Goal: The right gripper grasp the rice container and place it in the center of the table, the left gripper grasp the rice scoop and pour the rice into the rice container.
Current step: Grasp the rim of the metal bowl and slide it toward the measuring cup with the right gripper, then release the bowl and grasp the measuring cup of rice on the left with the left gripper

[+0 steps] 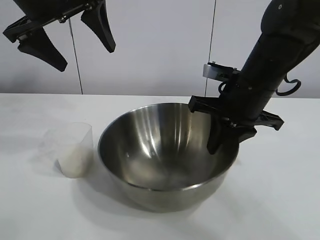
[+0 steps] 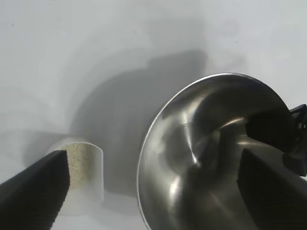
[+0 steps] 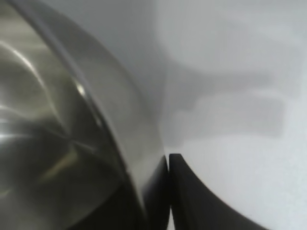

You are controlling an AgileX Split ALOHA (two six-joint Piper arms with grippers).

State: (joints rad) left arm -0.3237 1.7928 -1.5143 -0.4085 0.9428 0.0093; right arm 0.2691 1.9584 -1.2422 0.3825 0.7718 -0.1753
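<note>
The rice container [image 1: 165,150], a wide shiny steel bowl, stands mid-table on the white table [image 1: 280,195]. My right gripper [image 1: 229,142] straddles its right rim, one finger inside and one outside, slightly open with the rim between them. In the right wrist view the outer finger [image 3: 201,201] lies close along the bowl's outer wall [image 3: 120,120]. The rice scoop [image 1: 75,150], a clear plastic cup holding rice [image 1: 75,164], stands just left of the bowl. My left gripper [image 1: 85,56] hangs wide open high above the scoop [image 2: 84,167], empty, with the bowl [image 2: 201,143] also below it.
A white wall with vertical seams runs behind the table. Bare tabletop lies in front of the bowl and to its right. The scoop stands only a small gap from the bowl's left side.
</note>
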